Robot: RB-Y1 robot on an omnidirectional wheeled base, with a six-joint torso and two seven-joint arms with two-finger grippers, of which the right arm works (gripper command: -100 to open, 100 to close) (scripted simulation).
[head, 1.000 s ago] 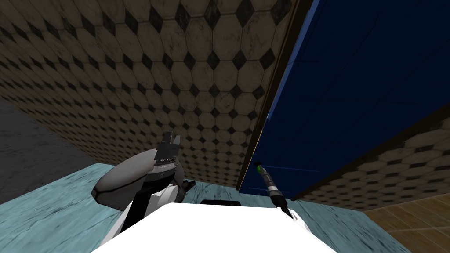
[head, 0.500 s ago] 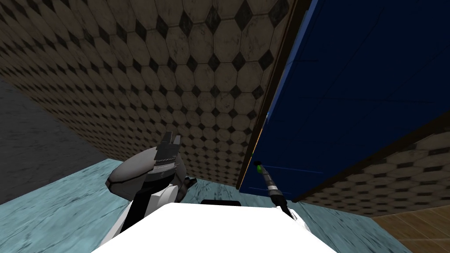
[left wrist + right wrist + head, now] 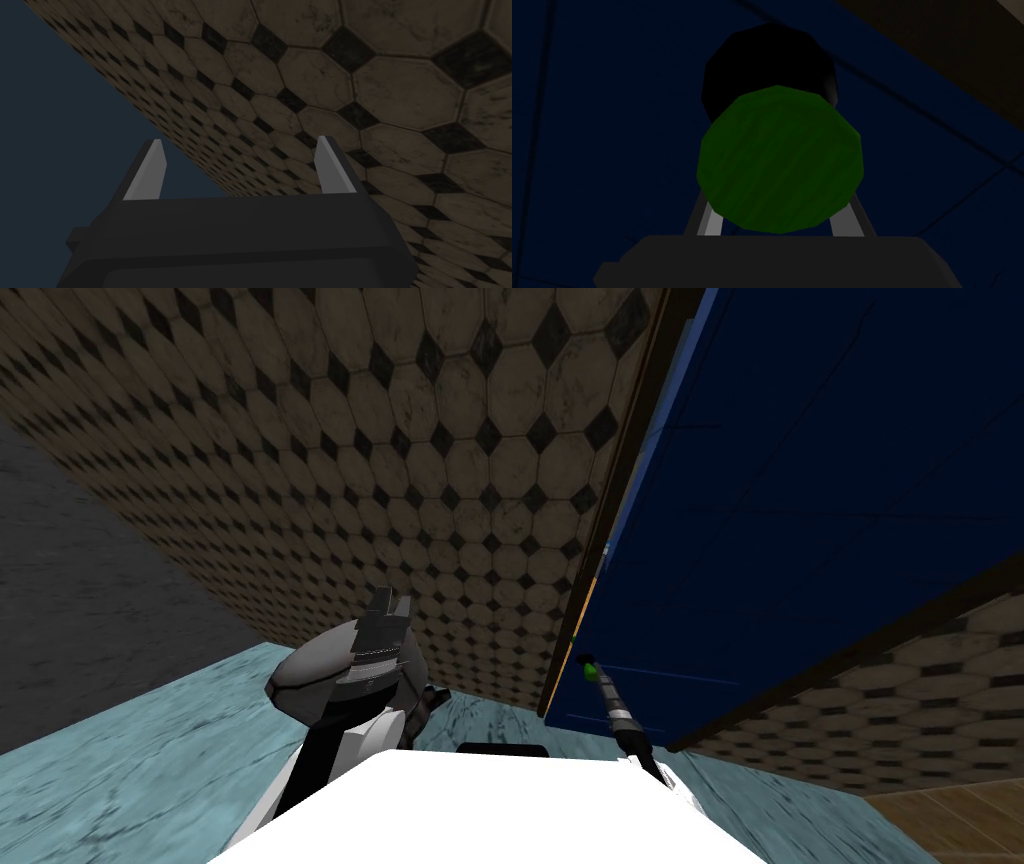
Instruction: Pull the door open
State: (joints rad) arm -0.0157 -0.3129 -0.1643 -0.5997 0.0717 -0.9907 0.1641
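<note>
The dark blue door [image 3: 800, 488] fills the right of the head view, set in a dark frame [image 3: 600, 538]. Its green knob [image 3: 590, 669] sits low by the door's free edge, on a black base [image 3: 769, 55]. My right gripper [image 3: 594, 676] reaches up to it. In the right wrist view the green knob [image 3: 779, 160] lies between my right gripper's [image 3: 779, 210] fingers, which press its sides, their tips hidden behind it. A thin lighter strip of the door's edge [image 3: 650, 438] shows beside the frame. My left gripper [image 3: 240, 150] stands open, raised at my left [image 3: 388, 606].
A wall of beige octagon tiles with black diamonds [image 3: 420, 468] stands close ahead, left of the door. A grey wall [image 3: 70, 588] lies at the far left. The floor is teal [image 3: 130, 758], with a wood-plank wall [image 3: 960, 818] at the lower right.
The whole head picture has swung: I have turned or moved a little. The lighter strip of door edge beside the frame looks slightly wider. My right gripper stays on the knob.
</note>
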